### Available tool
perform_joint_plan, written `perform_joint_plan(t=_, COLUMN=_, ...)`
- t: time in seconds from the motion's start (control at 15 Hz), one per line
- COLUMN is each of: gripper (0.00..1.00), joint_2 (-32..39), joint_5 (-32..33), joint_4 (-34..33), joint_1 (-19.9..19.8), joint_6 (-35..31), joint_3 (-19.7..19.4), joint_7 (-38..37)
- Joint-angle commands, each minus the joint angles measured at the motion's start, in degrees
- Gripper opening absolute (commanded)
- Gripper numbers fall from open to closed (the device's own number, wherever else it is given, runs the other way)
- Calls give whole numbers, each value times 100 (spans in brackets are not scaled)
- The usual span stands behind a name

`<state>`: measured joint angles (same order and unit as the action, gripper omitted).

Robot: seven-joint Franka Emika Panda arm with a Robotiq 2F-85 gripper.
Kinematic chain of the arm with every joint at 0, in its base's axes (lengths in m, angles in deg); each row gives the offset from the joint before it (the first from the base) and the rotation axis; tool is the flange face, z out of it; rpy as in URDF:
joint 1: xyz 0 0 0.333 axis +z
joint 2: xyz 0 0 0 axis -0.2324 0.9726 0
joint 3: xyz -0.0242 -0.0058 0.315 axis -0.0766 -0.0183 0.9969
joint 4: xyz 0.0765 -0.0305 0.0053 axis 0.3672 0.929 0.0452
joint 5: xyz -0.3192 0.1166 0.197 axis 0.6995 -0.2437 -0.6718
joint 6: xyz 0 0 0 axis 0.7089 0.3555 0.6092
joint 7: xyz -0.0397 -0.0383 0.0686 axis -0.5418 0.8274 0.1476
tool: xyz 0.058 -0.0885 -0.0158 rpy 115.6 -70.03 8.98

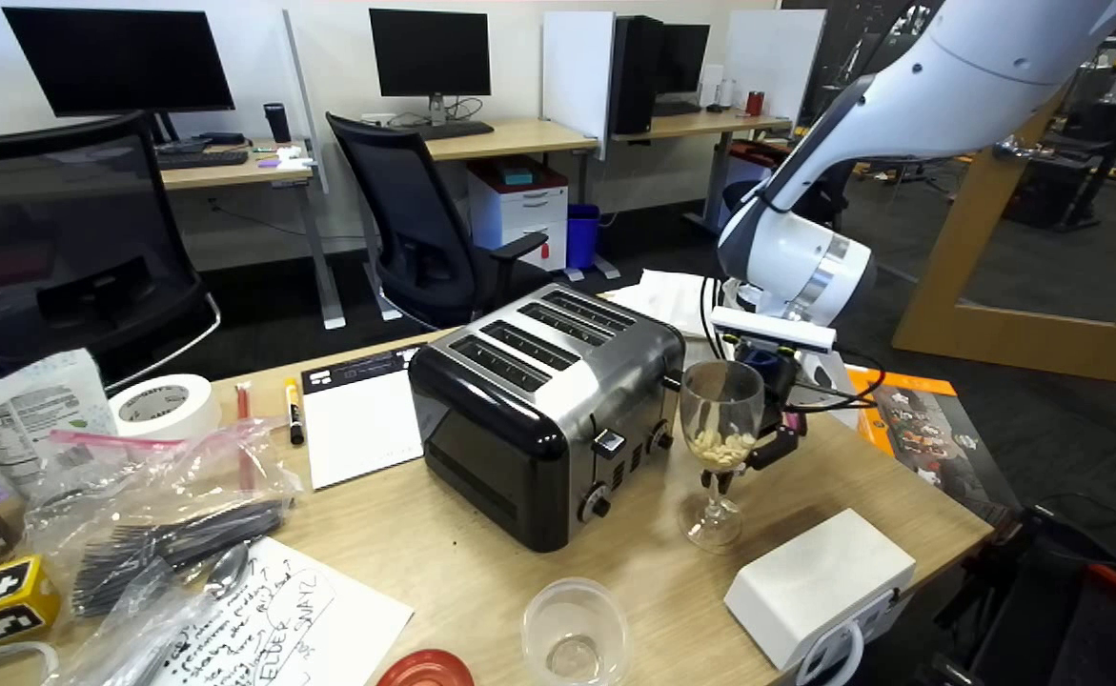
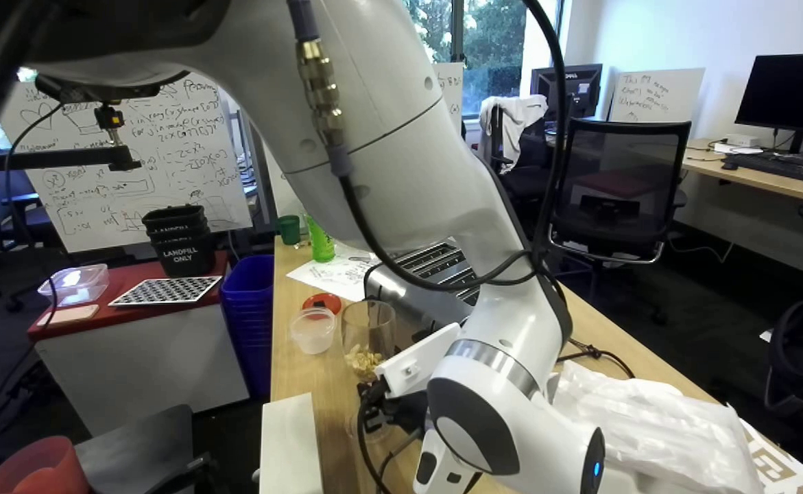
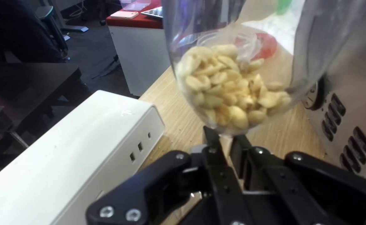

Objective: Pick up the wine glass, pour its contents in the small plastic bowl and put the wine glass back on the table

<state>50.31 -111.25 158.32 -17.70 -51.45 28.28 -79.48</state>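
bare table (image 1: 658, 574) lay between the wine glass (image 1: 721, 405) and plastic bowl (image 1: 575, 619); the toaster (image 1: 553, 419) hemmed the glass on one side, the white box (image 1: 820, 583) on the edge side.

In the wrist view we've got the gripper (image 3: 226, 140) clamped on the wine glass (image 3: 314, 47) just under its cup. Pale yellow kernels (image 3: 229, 93) fill the cup's lower part. Through the glass we make out the small plastic bowl (image 3: 251, 47), blurred, and a red disc (image 3: 268, 46) on the table (image 3: 183, 114). White box (image 3: 76, 140) with ports at left, red-topped cabinet (image 3: 139, 59) beyond; toaster (image 3: 356, 115) vents and dial at right.
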Motion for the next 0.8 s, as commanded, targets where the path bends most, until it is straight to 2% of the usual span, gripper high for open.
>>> perform_joint_plan(t=0.0, gripper=4, joint_2=80, joint_5=-84, joint_4=-74, joint_1=-72, joint_6=158, joint_3=-11, joint_7=-54)
perform_joint_plan(t=0.47, gripper=4, joint_2=-110, joint_5=-110, joint_4=94, joint_1=-127, joint_6=20, joint_3=-118, joint_7=123)
perform_joint_plan(t=0.73, gripper=4, joint_2=-440, joint_5=-18, joint_4=285, joint_1=-89, joint_6=-183, joint_3=-303, joint_7=308)
